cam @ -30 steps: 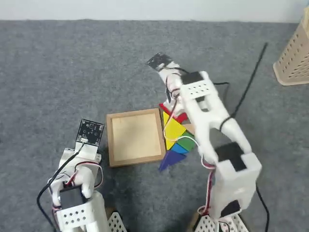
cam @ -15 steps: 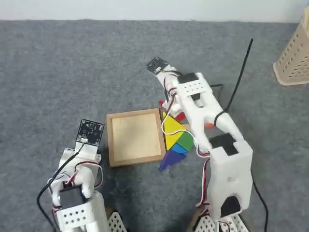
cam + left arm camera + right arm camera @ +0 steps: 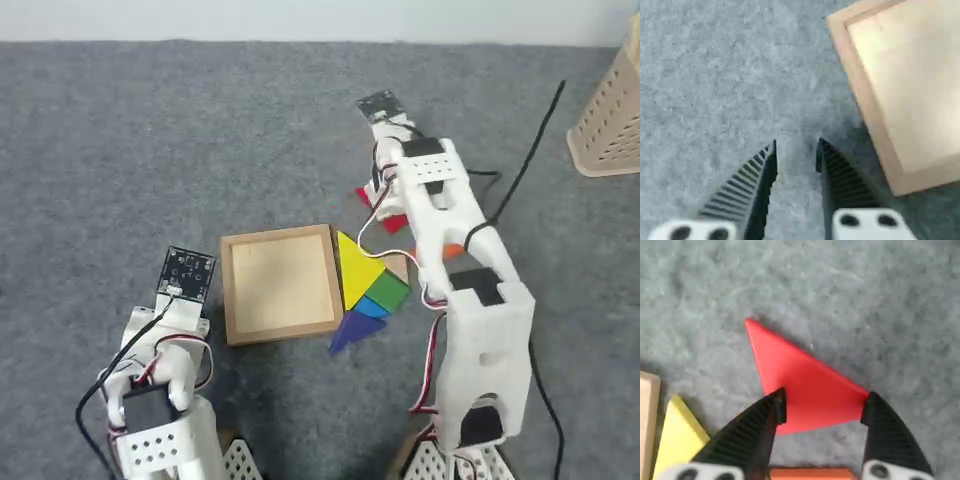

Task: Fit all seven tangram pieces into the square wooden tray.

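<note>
Right gripper (image 3: pixel 824 397): fingers set wide and pinching the red triangle (image 3: pixel 800 375), one tip against its slanted edge, the other at its corner.
Red triangle: between the right fingertips, its far point sticking out past them onto the grey carpet (image 3: pixel 880 300).
Yellow triangle (image 3: pixel 677 435): just outside one right finger, apart from the red piece.
Orange piece (image 3: pixel 807 473): back near the base of the fingers.
Left gripper (image 3: pixel 796 147): fingers slightly parted, nothing but carpet between them.
Wooden tray (image 3: pixel 867 100): beside one left finger, not touching it; in the high view its inside is bare.
</note>
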### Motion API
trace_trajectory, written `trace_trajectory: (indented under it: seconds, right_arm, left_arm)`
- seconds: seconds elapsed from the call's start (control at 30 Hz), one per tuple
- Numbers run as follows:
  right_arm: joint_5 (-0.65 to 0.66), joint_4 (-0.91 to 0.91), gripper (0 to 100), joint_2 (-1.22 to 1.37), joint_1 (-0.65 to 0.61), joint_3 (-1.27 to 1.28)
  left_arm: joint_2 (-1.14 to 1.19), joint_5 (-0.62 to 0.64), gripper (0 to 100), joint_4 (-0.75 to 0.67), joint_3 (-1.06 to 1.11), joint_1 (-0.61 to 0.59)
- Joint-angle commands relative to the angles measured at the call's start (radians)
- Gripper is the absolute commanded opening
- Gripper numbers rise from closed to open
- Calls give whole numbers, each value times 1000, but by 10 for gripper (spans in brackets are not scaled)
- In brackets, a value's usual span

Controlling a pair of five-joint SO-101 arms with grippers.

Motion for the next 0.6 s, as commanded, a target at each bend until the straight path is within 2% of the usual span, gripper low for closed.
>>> trace_trajectory:
  seconds: [0.0, 0.13, 0.2, 0.37, 0.57]
  right_arm:
    - [155, 48, 236, -110, -36, -37]
    - [454, 153, 238, -159, -53, -35]
    - [542, 182, 269, -159, -45, -35]
    - [629, 171, 395, -127, -42, -37]
    - [671, 108, 411, -7, -15, -40]
  left_arm:
    - [-23, 8, 121, 3, -13, -2]
    - [-23, 8, 121, 3, -13, -2]
    - [-23, 8, 121, 3, -13, -2]
    - [-23, 8, 121, 3, -13, -2]
    - [-23, 8, 121, 3, -13, -2]
